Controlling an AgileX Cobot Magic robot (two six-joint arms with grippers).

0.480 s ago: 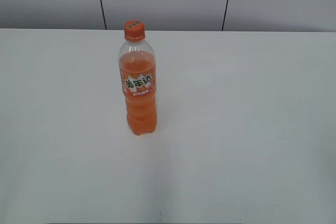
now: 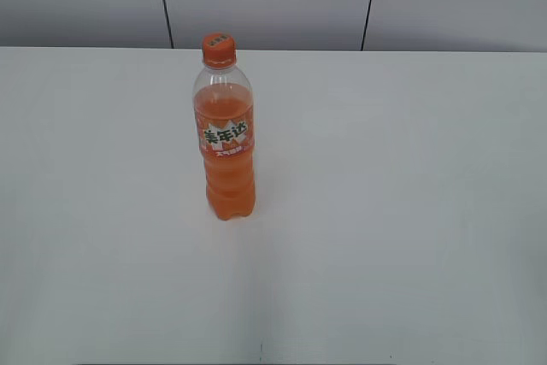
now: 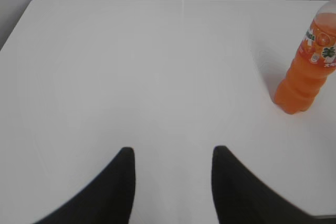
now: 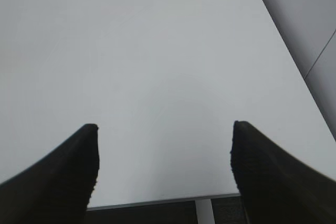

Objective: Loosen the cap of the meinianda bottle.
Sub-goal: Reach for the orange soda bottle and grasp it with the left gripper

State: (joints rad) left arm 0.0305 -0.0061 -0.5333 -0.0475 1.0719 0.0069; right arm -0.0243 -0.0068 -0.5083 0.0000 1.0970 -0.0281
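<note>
1. Both grippers hung spread and empty over the white table (image 2: 410, 211): left gripper (image 3: 172, 156), right gripper (image 4: 164, 129).
2. Upright, left of the table's centre, stood the clear, ribbed plastic meinianda bottle (image 2: 226, 147), mostly full of orange drink, its small round orange screw cap (image 2: 218, 49) on.
3. Its orange label (image 2: 226, 137) bore green-white Chinese characters.

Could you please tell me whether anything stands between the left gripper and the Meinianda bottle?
Nothing visible does. In the left wrist view, only bare white table lies between the open left gripper and the upright meinianda bottle at far right.
</note>
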